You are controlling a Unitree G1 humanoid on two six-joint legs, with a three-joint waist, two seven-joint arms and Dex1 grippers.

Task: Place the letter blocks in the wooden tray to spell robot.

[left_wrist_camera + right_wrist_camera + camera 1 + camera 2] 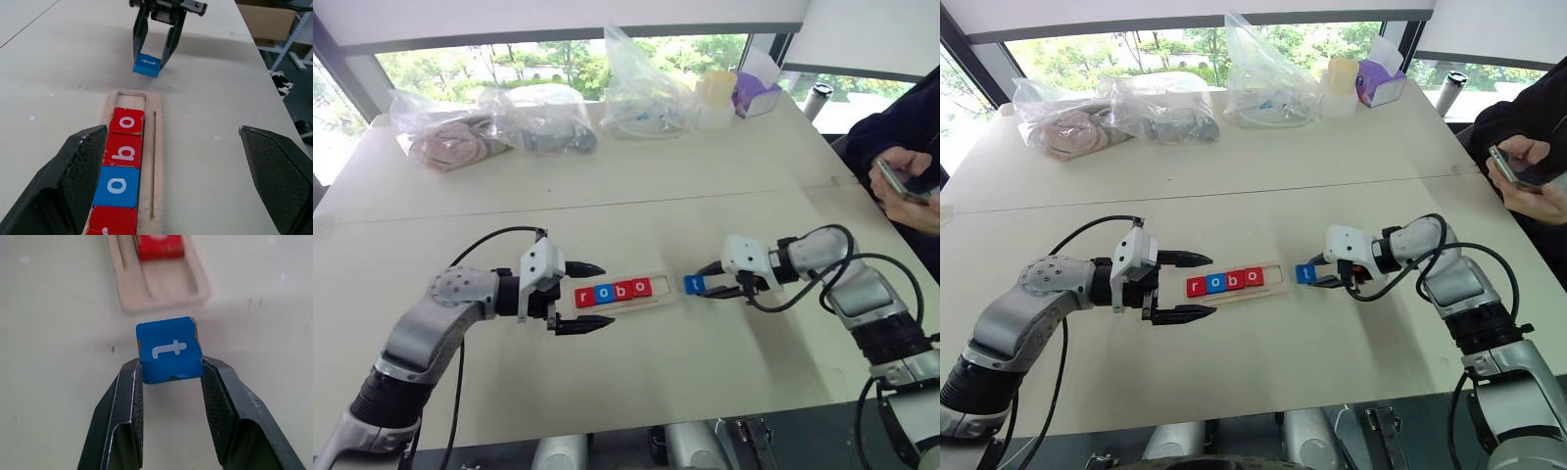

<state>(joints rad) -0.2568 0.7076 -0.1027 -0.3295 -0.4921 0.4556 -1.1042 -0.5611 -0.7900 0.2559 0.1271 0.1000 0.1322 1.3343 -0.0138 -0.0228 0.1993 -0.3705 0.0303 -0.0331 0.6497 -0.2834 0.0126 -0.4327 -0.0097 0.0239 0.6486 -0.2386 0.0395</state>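
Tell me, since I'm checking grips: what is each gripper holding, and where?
The right gripper pinches the blue t block by two opposite side edges. The left gripper is open, holding nothing.

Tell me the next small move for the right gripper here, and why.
Probably carry the blue square "t" block toward the one empty slot at the near end of the pale wooden tray and lower it in. The right gripper is shut on that block just beyond the tray's end, and red "r", blue "o", red "b" and red "o" already sit in the groove.
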